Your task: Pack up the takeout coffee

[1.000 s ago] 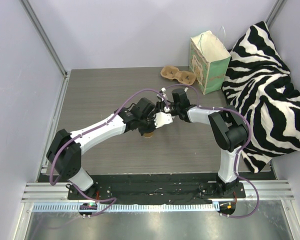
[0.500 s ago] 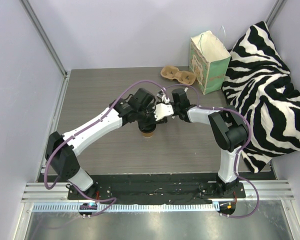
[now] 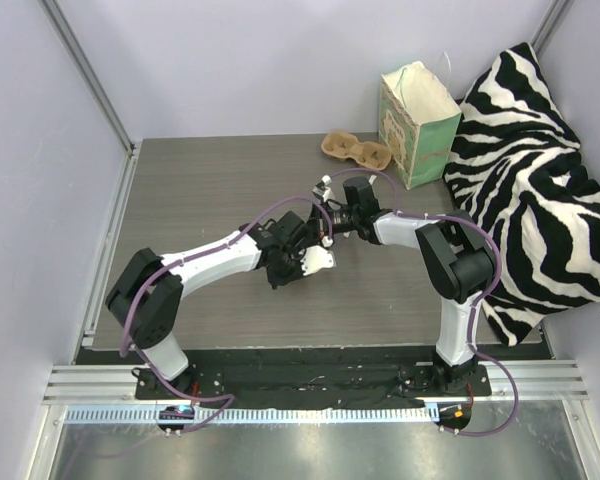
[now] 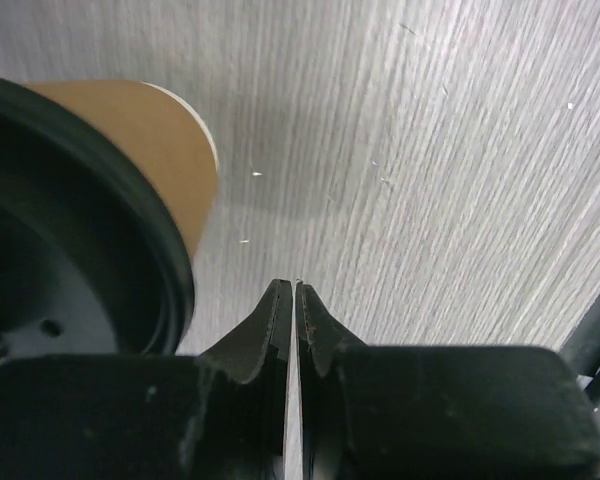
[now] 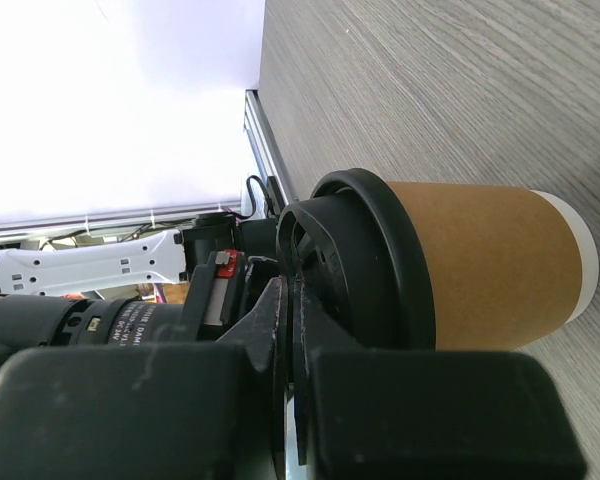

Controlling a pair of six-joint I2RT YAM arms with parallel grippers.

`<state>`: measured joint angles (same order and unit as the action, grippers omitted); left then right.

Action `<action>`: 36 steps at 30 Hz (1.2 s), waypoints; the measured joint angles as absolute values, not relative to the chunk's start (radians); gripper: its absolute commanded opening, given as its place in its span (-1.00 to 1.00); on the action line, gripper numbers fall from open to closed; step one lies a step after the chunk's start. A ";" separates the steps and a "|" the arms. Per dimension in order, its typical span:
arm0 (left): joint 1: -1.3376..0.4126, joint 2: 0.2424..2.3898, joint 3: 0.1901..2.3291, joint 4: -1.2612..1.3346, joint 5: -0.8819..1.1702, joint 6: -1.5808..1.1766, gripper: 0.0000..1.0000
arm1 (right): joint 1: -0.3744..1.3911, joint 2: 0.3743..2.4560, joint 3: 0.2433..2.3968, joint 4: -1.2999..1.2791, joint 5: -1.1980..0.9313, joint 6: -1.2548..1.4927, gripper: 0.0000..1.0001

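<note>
L arm (image 3: pixel 220 262) has drawn back; L pincer shut, empty, by takeout coffee (image 5: pixel 480 265); R pincer shut on its lid rim. Best reopen wide, grip mid-wall.

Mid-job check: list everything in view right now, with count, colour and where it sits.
takeout coffee: one, tan-brown cup with black lid, upright mid-table, next to both grippers
paper bag: one, mint green with white string handles, upright at the table's far right
cup carrier: one, brown, far edge, just left of the bag
cushion: one, black-and-white zebra stripes, along the right side
table: one, dark grey wood grain
left arm, right arm: one each, white with black joints, reaching from the near edge to mid-table
left gripper: one, black, shut on nothing, beside the cup
right gripper: one, black, shut, tips at the lid
</note>
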<state>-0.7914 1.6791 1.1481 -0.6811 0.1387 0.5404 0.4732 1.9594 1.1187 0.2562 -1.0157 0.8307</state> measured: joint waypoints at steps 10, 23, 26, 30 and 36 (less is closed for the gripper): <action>-0.791 1.587 1.292 -0.732 0.157 0.518 -0.74 | 0.473 1.959 1.118 0.257 -1.016 0.831 -0.98; -0.786 1.549 1.213 -0.610 0.166 0.525 -0.75 | 0.473 1.963 1.118 0.262 -1.018 0.845 -0.98; -0.785 1.584 1.166 -0.545 0.160 0.540 -0.75 | 0.473 1.964 1.119 0.266 -1.020 0.846 -0.98; -0.785 1.571 1.137 -0.494 0.159 0.550 -0.74 | 0.472 1.965 1.119 0.269 -1.018 0.845 -0.98; -0.778 1.536 1.128 -0.513 0.168 0.538 -0.71 | 0.472 1.965 1.119 0.269 -1.019 0.846 -0.98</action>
